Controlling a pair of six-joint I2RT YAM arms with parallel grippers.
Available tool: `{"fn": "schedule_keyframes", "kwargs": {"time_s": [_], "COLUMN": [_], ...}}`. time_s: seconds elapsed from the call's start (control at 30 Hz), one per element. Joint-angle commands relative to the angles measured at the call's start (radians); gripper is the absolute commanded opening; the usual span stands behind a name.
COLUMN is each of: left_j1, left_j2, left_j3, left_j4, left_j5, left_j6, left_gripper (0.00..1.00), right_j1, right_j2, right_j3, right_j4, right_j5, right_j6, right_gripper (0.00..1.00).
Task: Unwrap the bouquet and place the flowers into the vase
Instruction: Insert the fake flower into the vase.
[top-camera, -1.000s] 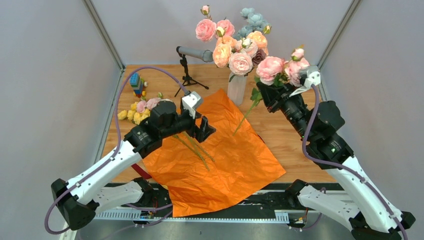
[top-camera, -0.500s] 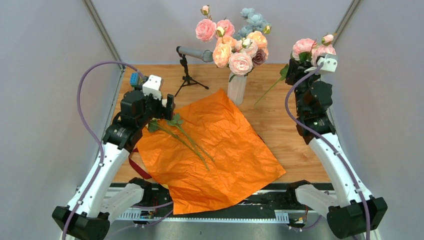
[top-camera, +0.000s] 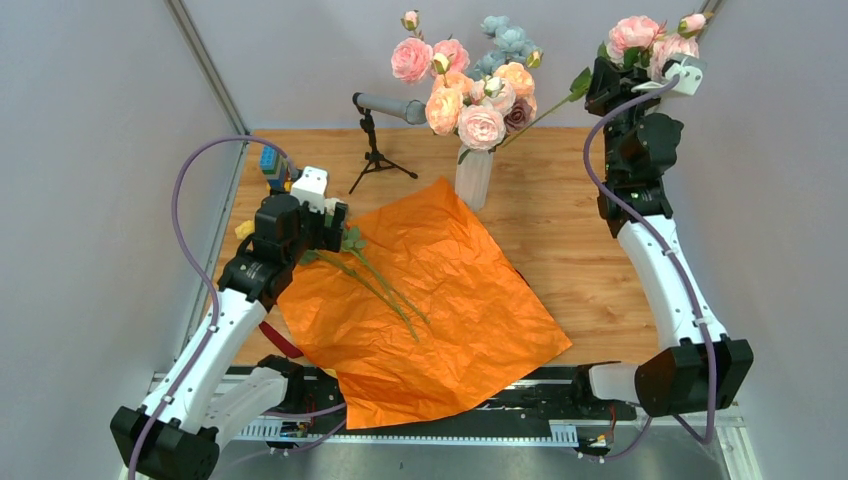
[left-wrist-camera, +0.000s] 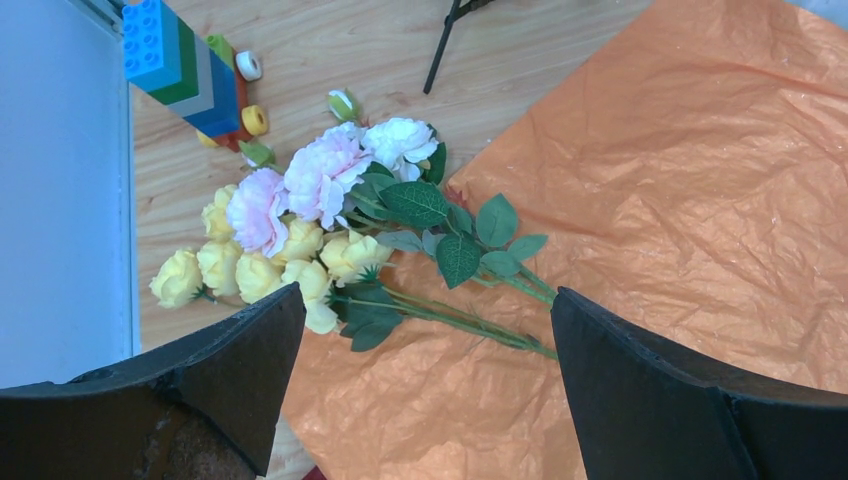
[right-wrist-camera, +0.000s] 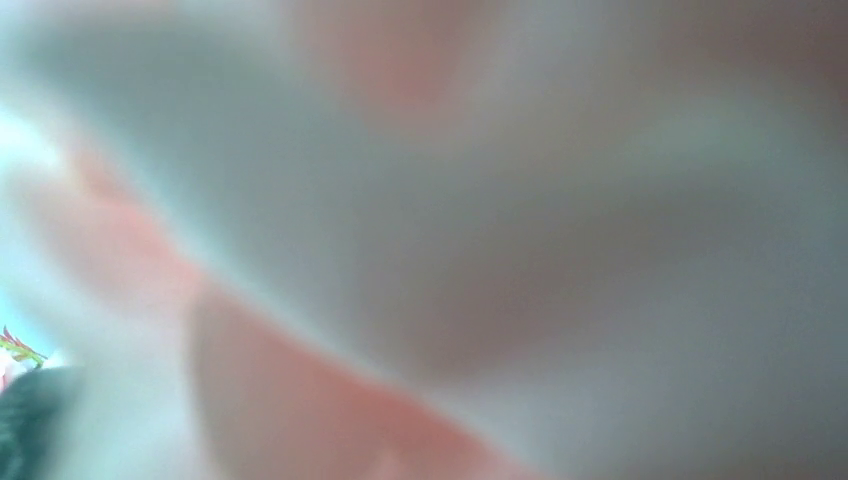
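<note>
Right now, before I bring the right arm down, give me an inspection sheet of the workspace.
Surface: wooden table, largely covered by the unfolded orange paper.
Job's things: vase upright behind the paper, holding a bunch of flowers; loose flowers at the paper's left edge, heads on the wood, stems on the paper; pink roses raised at far right.
Clutter: microphone stand, toy brick tower, dark red ribbon by the paper's near-left edge.
Grippers: left gripper open above the loose flowers; right gripper shut on the pink roses' stem.
Cables: left cable and right cable, purple, loop off the arms.
Surroundings: grey walls, metal frame posts.
</note>
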Motion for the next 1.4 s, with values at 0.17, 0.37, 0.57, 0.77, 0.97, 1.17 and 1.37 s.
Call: {"fn": "schedule_keyframes", "kwargs": {"time_s": [0.17,0.37,0.57,0.77,0.97,1.17,1.37], "left_j1": [0.006,0.006,0.006,0.006,0.007,0.006,0.006], "left_j2": [-0.03,-0.036,-0.042,-0.048,-0.052,-0.051,-0.05], "left_j3": [-0.015,-0.019,-0.021,-0.024,-0.024,-0.024,-0.024], "left_j4": [0.055,0.056,0.055,0.056,0.056,0.055,0.055], "left_j5": [-0.009,0.0,0.003,0.003,0.004,0.002,0.009], "left_j6": [0.019,0.015,0.013,0.014,0.015,0.017,0.015], "left_gripper": [1.0,1.0,1.0,1.0,1.0,1.0,1.0], "right_j1": [-0.02,-0.021,-0.021,-0.022,-0.021,-0.019,-0.01], "right_j2": [0.059,0.064,0.08,0.141,0.174,0.216,0.243], "right_j3": [0.166,0.196,0.238,0.31,0.324,0.338,0.334], "right_j4": [0.029,-0.007,-0.053,-0.144,-0.145,-0.122,-0.108], "right_j5": [-0.12,-0.142,-0.161,-0.225,-0.238,-0.313,-0.368], "right_j6": [0.096,0.114,0.117,0.116,0.115,0.071,0.041], "right_gripper": [0.0,0.0,0.0,0.0,0.0,0.0,0.0]}}
